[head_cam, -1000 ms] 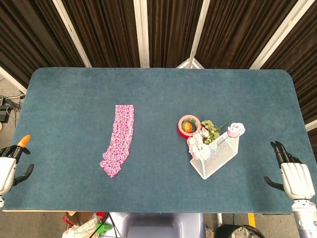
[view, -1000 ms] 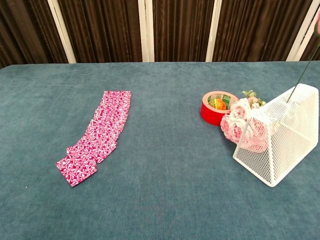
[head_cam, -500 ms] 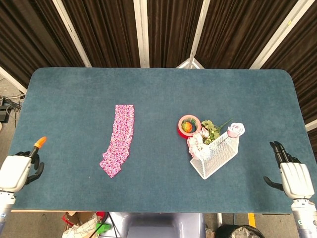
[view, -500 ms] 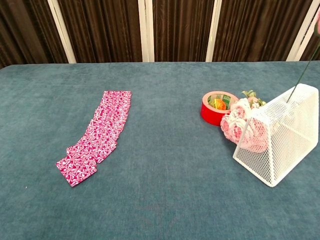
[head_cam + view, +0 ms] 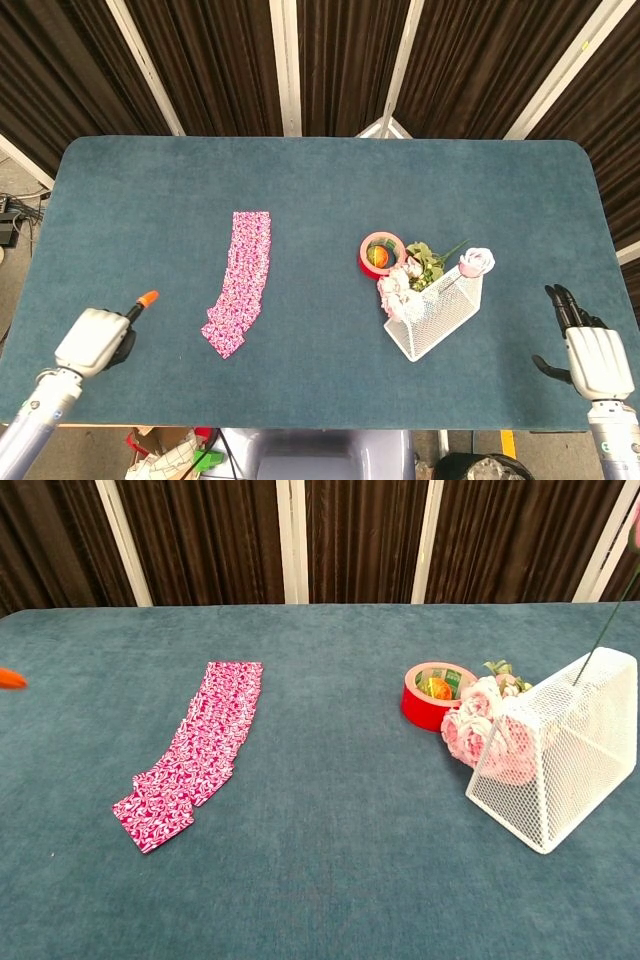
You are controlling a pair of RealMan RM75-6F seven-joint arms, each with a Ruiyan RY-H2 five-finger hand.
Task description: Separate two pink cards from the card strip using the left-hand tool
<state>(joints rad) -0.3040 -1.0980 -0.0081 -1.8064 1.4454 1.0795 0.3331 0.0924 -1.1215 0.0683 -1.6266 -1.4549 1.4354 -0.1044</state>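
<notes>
A: Firstly, item one: card strip [image 5: 241, 281], pink patterned, fanned in an overlapping row on the left half of the counter [image 5: 320, 180]. Near end curls toward the front edge; far end points to the curtains. Position unchanged against the earlier frames. No card detached.

B: Item two, the tool?

A: Orange tool [image 5: 146, 298], worn on the extended index finger of the left robot hand [image 5: 95, 340], with the tip pointing toward the strip. A second ago this robot hand sat at the counter's left edge; it has since travelled inward and now stands over the counter, left of the strip's near end and apart from it. The chest view shows only the orange tip, at its left border.

B: Significance?

A: Judged an approach phase. The tip has closed much of the gap but touches no card, so separation has not begun.

B: Item three?

A: Right robot hand [image 5: 592, 352], at the front right corner, fingers apart, holding nothing, position as before.

B: Remainder?

A: Red tape roll [image 5: 380, 253], pink flowers [image 5: 400, 290] and white mesh basket [image 5: 437, 317], grouped right of centre, well apart from the strip, undisturbed.
</notes>
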